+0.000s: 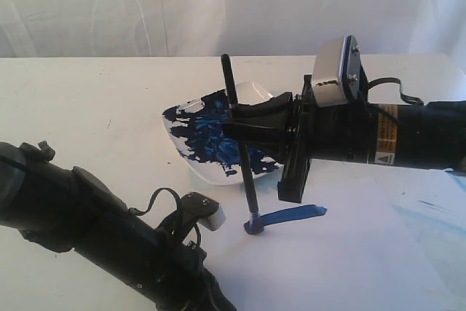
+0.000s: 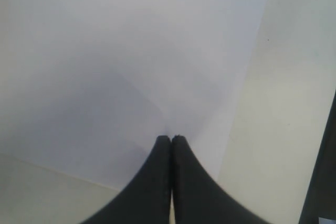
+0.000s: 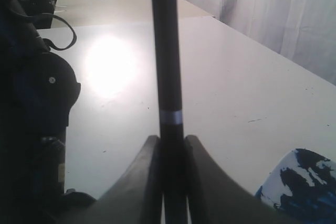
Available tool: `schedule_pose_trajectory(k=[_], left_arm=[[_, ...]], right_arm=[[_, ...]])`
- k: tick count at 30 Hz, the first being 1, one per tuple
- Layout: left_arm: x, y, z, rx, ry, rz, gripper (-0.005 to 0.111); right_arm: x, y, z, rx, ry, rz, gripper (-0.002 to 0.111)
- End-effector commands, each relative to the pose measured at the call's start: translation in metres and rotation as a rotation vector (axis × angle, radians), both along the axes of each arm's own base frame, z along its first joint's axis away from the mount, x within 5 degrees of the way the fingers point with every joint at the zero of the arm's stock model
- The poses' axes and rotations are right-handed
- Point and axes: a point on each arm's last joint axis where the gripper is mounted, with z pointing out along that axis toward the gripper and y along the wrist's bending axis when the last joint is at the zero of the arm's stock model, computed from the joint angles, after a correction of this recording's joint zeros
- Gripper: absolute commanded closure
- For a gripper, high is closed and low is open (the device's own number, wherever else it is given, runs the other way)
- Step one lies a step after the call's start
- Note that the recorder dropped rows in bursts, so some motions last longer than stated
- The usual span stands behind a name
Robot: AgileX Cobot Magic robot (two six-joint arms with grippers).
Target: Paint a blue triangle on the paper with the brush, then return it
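Note:
My right gripper [image 1: 237, 123] reaches in from the right and is shut on the black handle of the brush [image 1: 246, 180], which stands nearly upright. In the right wrist view the handle [image 3: 165, 51] runs up between the closed fingers of this gripper [image 3: 169, 140]. The bristles touch the paper [image 1: 328, 260] at the left end of a single thick dark-blue stroke [image 1: 295, 214]; no more of the blue triangle shows. My left gripper [image 2: 171, 138] is shut and empty, low over the paper [image 2: 131, 51] near its edge.
A white dish [image 1: 218, 136] smeared with dark-blue paint lies just behind the brush, and its edge [image 3: 302, 182] shows beside the right gripper. Pale blue smears [image 1: 437, 216] mark the right side. The left arm [image 1: 87, 223] lies across the front left. Off-white tabletop [image 2: 294, 103] borders the paper.

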Motion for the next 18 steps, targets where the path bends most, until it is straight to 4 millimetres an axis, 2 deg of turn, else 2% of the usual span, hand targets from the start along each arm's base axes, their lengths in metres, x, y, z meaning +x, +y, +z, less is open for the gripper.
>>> schedule_pose_trajectory(k=[1, 8, 18], left_arm=[[-0.003, -0.001, 0.001, -0.004, 0.002, -0.026, 0.107], [-0.003, -0.001, 0.001, -0.003, 0.001, -0.026, 0.107], [-0.003, -0.001, 0.001, -0.005, 0.002, -0.027, 0.107]], right_arm=[[-0.003, -0.003, 0.006, -0.055, -0.008, -0.018, 0.108], [-0.009, -0.007, 0.015, -0.096, 0.013, -0.033, 0.108], [-0.014, -0.009, 0.016, -0.146, 0.024, -0.013, 0.108]])
